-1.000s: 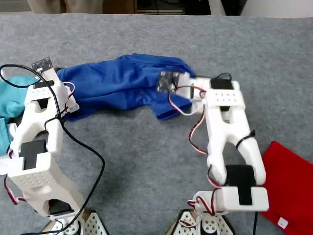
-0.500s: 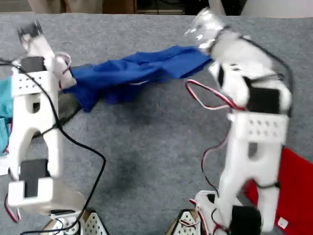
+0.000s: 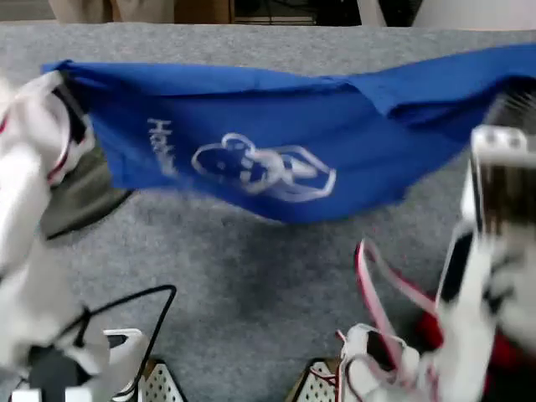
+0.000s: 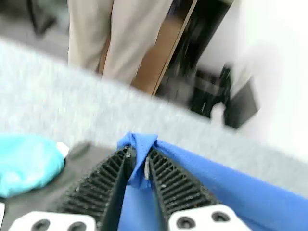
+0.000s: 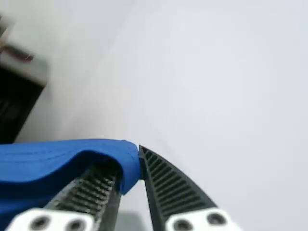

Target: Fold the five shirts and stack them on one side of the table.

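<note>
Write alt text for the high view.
A blue shirt with a white print hangs stretched wide in the air above the grey table. The left arm is at one end, the right arm at the other.

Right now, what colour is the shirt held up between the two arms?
The shirt is blue with a white print, clearest in the high view.

Grey table (image 3: 251,268), wooden panel (image 4: 161,57), white wall (image 5: 216,72)
</note>
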You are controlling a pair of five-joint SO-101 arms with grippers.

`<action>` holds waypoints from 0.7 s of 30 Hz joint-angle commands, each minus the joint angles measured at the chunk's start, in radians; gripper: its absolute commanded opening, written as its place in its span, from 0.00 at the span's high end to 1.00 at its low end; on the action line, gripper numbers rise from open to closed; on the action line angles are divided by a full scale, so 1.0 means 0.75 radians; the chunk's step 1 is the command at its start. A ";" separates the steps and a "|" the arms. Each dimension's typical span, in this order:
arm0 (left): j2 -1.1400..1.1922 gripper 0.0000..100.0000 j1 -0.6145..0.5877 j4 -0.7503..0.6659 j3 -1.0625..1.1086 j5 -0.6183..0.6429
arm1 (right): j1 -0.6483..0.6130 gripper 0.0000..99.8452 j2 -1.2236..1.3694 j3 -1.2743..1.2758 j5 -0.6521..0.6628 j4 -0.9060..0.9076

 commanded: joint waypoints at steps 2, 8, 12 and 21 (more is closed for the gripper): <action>-0.126 0.98 0.010 0.010 -0.125 -0.023 | 0.083 1.00 -0.034 -0.185 -0.002 -0.012; -0.304 0.98 0.012 0.049 -0.018 -0.162 | 0.099 1.00 -0.036 -0.359 0.131 -0.012; -0.441 0.98 0.012 0.049 0.186 -0.215 | 0.099 1.00 -0.036 -0.394 0.243 -0.029; -0.590 0.98 0.004 -0.080 0.964 -0.237 | 0.099 1.00 0.019 -0.388 0.405 -0.143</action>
